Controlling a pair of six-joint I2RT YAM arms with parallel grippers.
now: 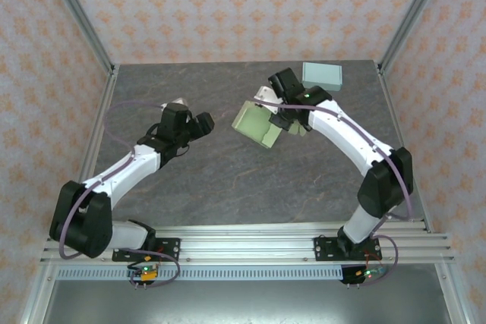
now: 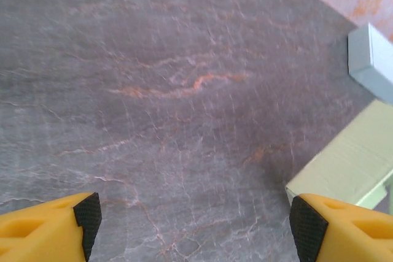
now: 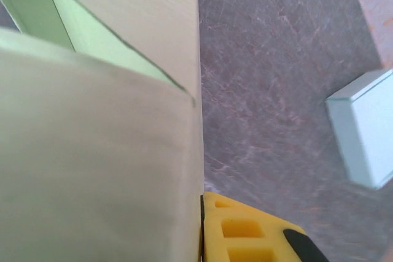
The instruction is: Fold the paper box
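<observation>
The left gripper [image 1: 200, 124] is hanging wide open on its outstretched arm; the right gripper [image 1: 287, 121] is clamping the paper box [image 1: 257, 124].

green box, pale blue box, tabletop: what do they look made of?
The green box: thin matte paperboard, going by its sharp creases and flat flaps. The pale blue box: probably the same card, matte with crisp edges. The tabletop: dark stone-look surface with reddish veins; real stone or printed laminate, cannot tell.
</observation>
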